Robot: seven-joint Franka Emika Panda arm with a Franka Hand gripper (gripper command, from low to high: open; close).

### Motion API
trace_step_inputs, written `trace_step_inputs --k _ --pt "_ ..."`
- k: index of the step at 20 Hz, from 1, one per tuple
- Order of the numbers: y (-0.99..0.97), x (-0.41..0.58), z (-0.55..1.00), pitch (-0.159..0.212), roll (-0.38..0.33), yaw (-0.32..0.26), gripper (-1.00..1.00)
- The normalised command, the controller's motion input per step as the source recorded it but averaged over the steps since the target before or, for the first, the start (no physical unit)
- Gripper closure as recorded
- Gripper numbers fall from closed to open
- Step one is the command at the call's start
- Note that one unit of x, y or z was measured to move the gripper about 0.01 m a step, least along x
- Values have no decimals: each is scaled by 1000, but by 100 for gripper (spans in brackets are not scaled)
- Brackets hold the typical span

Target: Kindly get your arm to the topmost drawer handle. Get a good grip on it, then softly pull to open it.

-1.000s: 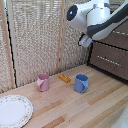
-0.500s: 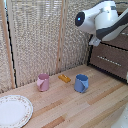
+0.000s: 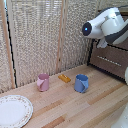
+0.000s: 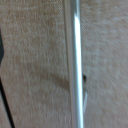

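Arm [image 3: 107,26] raised at exterior view's right, before dark cabinet. End effector visible; fingers apart. Drawer handle [image 3: 108,59] on brown drawer front below arm; wrist view shows silver bar [image 4: 75,65] close. Pink cup [image 3: 43,82], orange block [image 3: 64,78], blue cup [image 3: 81,83], plate [image 3: 13,111] on wooden surface [image 3: 95,107].

The arm [image 3: 111,26] is shiny white with a dark blue cap. One cup [image 3: 43,82] is pink, one cup [image 3: 81,83] blue, the block [image 3: 64,78] orange, the tabletop [image 3: 75,107] light wood.

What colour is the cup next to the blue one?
Pink. The cup shows best in the exterior view.
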Motion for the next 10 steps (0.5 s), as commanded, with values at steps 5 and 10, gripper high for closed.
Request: trace_step_inputs --k 5,10 --pt "-641 -11 67 44 71 69 100" --pt "-170 -66 0 13 -9 268 100"
